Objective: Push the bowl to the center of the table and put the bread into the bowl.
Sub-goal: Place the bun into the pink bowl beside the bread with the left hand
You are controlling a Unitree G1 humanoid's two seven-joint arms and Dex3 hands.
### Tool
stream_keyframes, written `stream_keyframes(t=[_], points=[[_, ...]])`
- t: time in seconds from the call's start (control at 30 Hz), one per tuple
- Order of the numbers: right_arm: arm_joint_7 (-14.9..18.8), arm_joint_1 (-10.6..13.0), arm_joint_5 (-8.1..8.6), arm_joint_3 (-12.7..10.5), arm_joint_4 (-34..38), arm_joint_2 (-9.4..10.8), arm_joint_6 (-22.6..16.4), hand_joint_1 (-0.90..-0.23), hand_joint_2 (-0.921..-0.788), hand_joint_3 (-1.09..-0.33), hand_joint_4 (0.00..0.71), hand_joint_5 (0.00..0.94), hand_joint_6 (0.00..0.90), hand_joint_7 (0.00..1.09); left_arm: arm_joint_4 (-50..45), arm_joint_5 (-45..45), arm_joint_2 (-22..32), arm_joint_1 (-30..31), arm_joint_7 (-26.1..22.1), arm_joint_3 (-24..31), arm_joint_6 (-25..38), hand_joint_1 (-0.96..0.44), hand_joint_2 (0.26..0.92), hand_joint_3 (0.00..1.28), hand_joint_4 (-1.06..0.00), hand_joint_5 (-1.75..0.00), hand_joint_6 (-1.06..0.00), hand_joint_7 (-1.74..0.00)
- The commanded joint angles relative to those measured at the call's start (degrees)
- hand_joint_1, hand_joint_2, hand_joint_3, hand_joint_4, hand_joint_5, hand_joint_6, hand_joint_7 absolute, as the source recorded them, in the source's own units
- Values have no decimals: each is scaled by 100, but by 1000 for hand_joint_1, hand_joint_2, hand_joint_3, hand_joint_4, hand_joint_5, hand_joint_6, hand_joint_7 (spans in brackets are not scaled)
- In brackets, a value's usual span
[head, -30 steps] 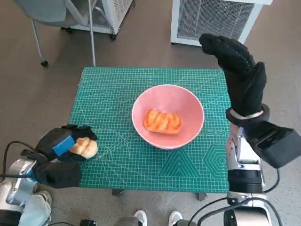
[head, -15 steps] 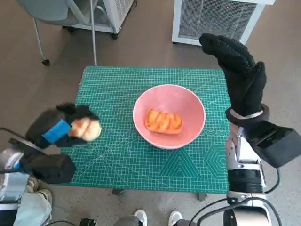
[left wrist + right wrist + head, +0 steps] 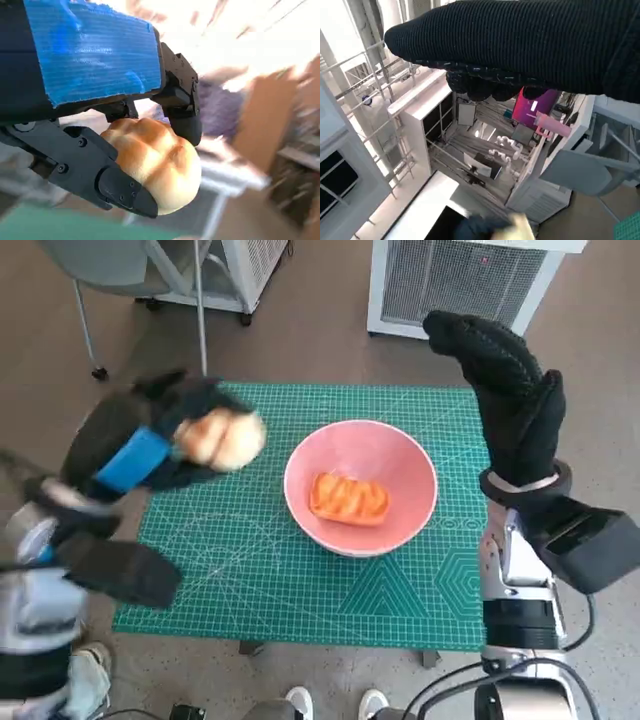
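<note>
Worktop point(image 3: 300, 580), green cutting mat, fills the middle of the head view. Pink bowl point(image 3: 361, 486) sits about mid-frame, a little right of centre; I judge the push step done. One glazed loaf point(image 3: 347, 497) already lies in its bottom.

Step in hand, as I read it: carrying bread to the bowl. My left hand point(image 3: 150, 445) is at upper left of the head view, raised off the mat, blurred. It holds a round bread roll point(image 3: 222, 438), which sits just left of the bowl's rim, not over it.

Right hand point(image 3: 505, 400) stands upright at upper right of the frame, beyond the bowl's right edge, fingers extended together, holding nothing.

Left wrist view: roll point(image 3: 155, 162) sits mid-frame, clamped. One of the black fingers point(image 3: 102, 172) runs under it at lower left, another presses from above at centre. Grip looks firm, roll bulging out past the fingertips.

Next move, my call: travel right until the roll hangs over the bowl's open side, clear of the loaf, lower, then let the fingers part.
</note>
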Motion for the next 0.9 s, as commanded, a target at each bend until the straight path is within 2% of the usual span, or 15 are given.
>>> stream_keyframes(t=[0.03,0.2,0.43,0.67,0.83,0.87,0.9], points=[[56,46,25,-10,74,25,52,-750,-921,-882,267,16,-1,699,348,231,-366,-506,38,-440,37,0,920,32,-740,-1095,-656,-1153],[42,55,0,-12,41,14,49,-750,-921,-883,266,16,-1,699,819,461,-645,-952,-46,-857,28,0,920,32,-742,-1095,-655,-1152],[27,62,-15,-32,10,-21,45,-740,-921,-888,265,16,-1,692,2006,434,-1008,-1497,-227,-1300,-118,0,920,31,-741,-1061,-656,-1184],[5,65,-46,-36,-1,-33,18,-721,-921,-892,264,15,-1,688,3211,389,-1398,-1794,-256,-1555,-172,0,920,45,-745,-1065,-622,-1208],[24,59,-37,-45,28,-40,1,-714,-921,-891,263,16,-1,687,3679,428,-1526,-1875,-295,-1676,-174,0,920,66,-724,-1092,-594,-1233],[23,65,-45,-46,23,-45,-9,-714,-921,-891,263,16,-1,687,3704,428,-1548,-1870,-400,-1713,-68,0,920,77,-712,-1107,-581,-1243],[20,64,-54,-46,27,-47,-19,-714,-921,-890,264,16,-1,687,3732,427,-1562,-1871,-474,-1737,2,0,921,143,-643,-1192,-500,-1309]])
